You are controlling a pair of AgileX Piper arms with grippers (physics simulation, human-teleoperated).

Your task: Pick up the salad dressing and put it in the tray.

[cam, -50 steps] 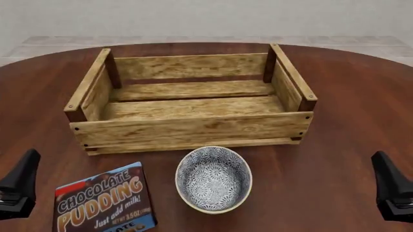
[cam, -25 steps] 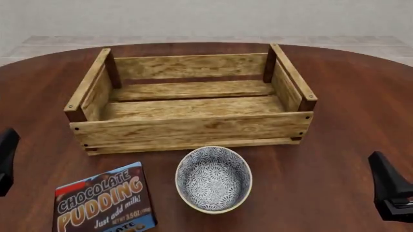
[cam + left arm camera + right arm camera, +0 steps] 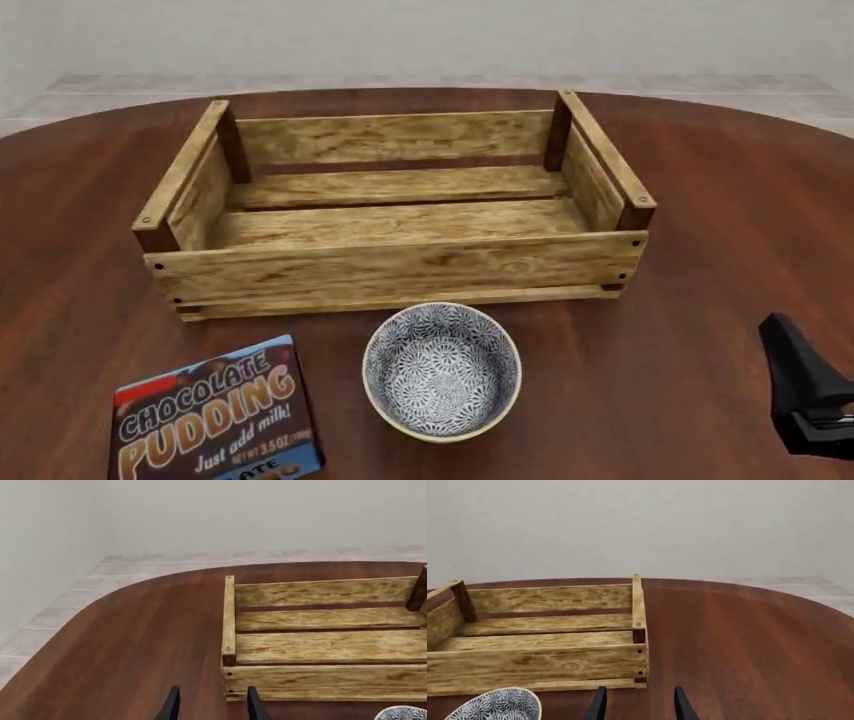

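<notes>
Front cam is looking down over the table (image 3: 694, 180); both wrist cams are sitting low, facing forward, each catching the crate (image 3: 320, 645) (image 3: 540, 630) (image 3: 394, 265).

Patterned bowl (image 3: 442, 371) just beside pudding box (image 3: 218, 416) on table (image 3: 694, 200).

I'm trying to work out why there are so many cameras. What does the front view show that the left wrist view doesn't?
Only the front view shows the blue-brown chocolate pudding box, the whole patterned blue-white bowl and the right gripper at the right edge. Only the left wrist view shows the left gripper, its two dark fingertips apart with nothing between them, plus the round dark-wood table's left edge and the floor beyond. Both show the large light-wood slatted crate, with nothing visible inside, and the table. The salad dressing bottle appears in neither.
</notes>
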